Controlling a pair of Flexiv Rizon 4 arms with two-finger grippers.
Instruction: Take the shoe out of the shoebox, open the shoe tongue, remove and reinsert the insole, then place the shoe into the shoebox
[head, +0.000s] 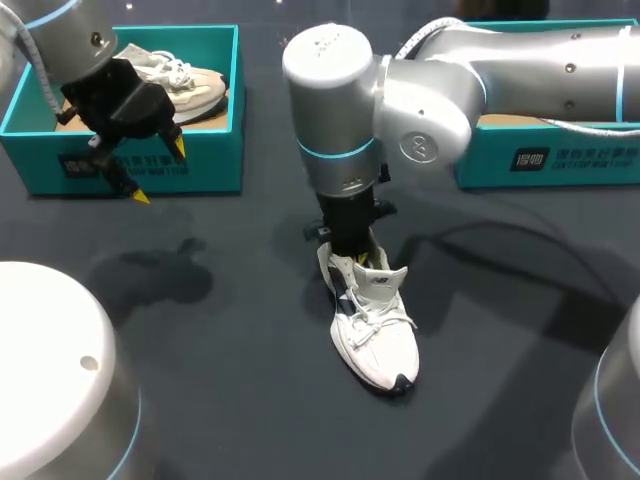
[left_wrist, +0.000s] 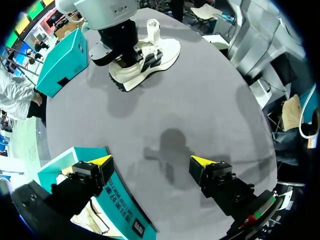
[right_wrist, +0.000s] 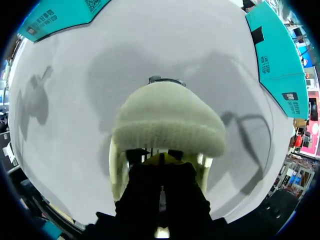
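The shoe (right_wrist: 167, 122) surrounds the right pincer (right_wrist: 161, 159), whose grip I cannot tell; the left pincer (left_wrist: 151, 162) hangs open. Insole reinsertion seems in hand, and the next move calls for a release by the right pincer.

Right gripper (head: 352, 245): lower end sunk in shoe (head: 375, 325) opening; grip state not discernible in any view.
Shoe heel: hidden behind right gripper in head view.
Right wrist view: pale padded part (right_wrist: 167, 120) fills field ahead of gripper; tongue or heel collar not determinable. Shoe interior dark, insole not distinguishable.
Left box (head: 215, 150), beyond shoe: near wall and second shoe (head: 190, 80) partly covered by left gripper (head: 159, 171).
Right box (head: 560, 160), beyond shoe: interior hidden under right arm (head: 520, 70); far end cut by frame edge.
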